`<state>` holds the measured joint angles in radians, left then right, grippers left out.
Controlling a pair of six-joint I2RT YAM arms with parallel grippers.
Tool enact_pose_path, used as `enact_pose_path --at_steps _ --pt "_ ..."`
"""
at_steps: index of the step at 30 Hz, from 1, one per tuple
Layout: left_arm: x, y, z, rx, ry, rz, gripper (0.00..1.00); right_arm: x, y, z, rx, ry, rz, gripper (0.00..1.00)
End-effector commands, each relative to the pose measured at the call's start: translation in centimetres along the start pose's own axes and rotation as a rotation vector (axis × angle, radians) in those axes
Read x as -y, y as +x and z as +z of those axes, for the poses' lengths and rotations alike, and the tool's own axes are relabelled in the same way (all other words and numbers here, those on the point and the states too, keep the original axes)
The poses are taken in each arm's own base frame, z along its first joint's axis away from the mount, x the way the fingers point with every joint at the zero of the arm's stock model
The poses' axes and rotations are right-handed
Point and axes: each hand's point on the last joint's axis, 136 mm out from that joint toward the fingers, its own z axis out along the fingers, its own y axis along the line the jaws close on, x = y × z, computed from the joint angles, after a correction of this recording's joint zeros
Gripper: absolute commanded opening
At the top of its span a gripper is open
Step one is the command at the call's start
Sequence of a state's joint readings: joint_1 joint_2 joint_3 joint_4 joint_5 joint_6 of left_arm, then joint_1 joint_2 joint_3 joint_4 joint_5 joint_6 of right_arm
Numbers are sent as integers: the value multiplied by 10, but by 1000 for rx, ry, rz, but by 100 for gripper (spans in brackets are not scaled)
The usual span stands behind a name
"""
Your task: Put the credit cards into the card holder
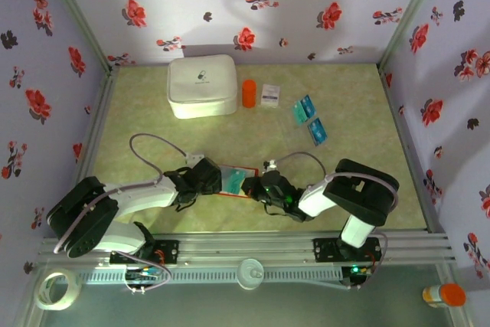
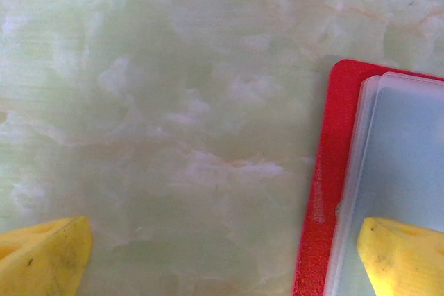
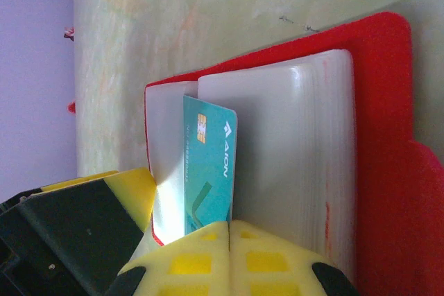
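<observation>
- the card holder (image 1: 232,180) lies open near the middle of the table's (image 1: 153,120) near edge, red cover down and clear pockets (image 3: 291,171) facing up.
- the right gripper (image 3: 229,240) has its yellow fingers pressed together on the lower end of a teal credit card (image 3: 208,164) (chip and light lettering face the wrist camera). the card stands between one raised pocket leaf and the rest of the pocket stack.
- the left gripper (image 2: 222,258) is spread wide and has hold of nothing. one yellow fingertip (image 2: 399,258) is over the clear pocket at the holder's edge, and the other is over bare table beside the red cover.
- three loose cards (image 1: 305,109), one teal and two blue, lie toward the far right corner, one just nearer than the others; they are well apart from the holder.
- along the far edge, a white zip case (image 1: 200,86) sits left of the middle, an orange cylinder (image 1: 249,93) just beside it, then a small white packet (image 1: 270,95).
</observation>
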<state>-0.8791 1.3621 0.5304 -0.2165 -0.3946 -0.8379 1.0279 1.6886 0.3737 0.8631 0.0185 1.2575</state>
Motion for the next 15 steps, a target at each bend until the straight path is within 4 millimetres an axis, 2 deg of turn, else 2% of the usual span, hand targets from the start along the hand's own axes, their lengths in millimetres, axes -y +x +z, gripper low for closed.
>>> enact_pose_path --at_steps 1,7,8,13,15 --pt "-28 31 8 -85 -102 55 99 36 20 4 -103 142 -4 0" --pt "-28 30 7 -84 -100 55 99 34 22 9 -139 143 -10 0" --pt "-28 30 7 -83 -101 54 99 33 21 9 -143 142 -10 3" --pt "-28 31 8 -81 -98 53 99 21 8 -4 -150 151 -61 35" --pt "-28 31 8 -81 -97 54 99 15 2 -12 -155 183 -112 43"
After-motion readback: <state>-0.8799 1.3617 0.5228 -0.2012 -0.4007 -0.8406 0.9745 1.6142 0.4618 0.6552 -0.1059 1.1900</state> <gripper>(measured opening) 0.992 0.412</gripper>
